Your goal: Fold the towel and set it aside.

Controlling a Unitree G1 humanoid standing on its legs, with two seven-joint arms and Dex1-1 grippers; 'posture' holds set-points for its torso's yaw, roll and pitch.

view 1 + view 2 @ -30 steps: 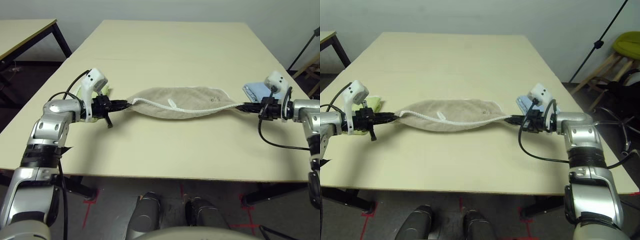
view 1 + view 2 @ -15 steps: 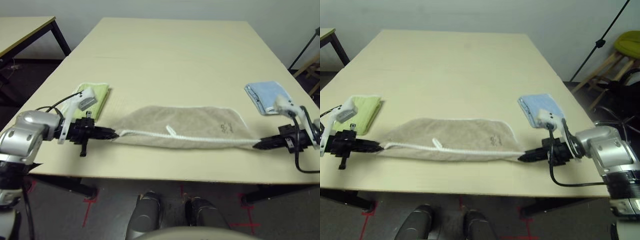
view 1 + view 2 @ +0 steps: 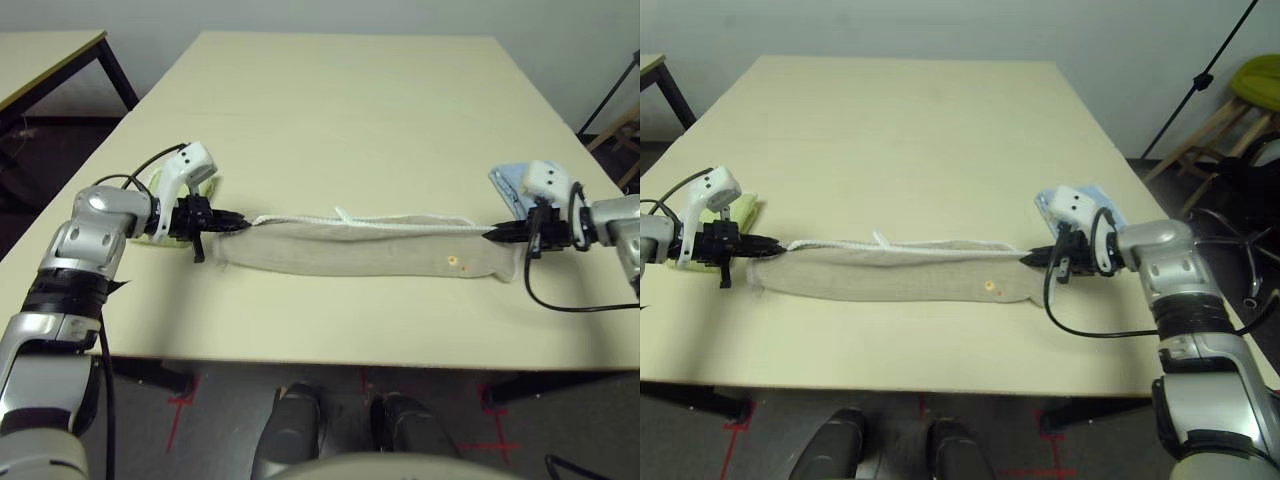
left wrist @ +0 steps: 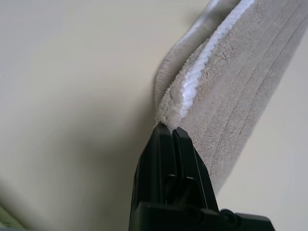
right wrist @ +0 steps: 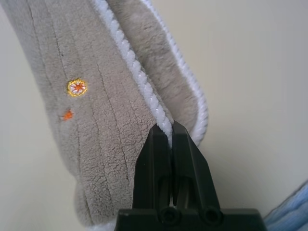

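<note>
Left gripper (image 3: 243, 221), right gripper (image 3: 490, 235): jaws clamped on towel (image 3: 370, 250) ends; green cloth (image 3: 212, 187), probably folded, beside left; blue cloth (image 3: 508, 184) beside right.

I see a pale wall (image 3: 940, 25), a second black-legged beige table (image 3: 45, 60) beyond my table's far-left corner, dark floor, and a lime-green chair (image 3: 1255, 90).
</note>
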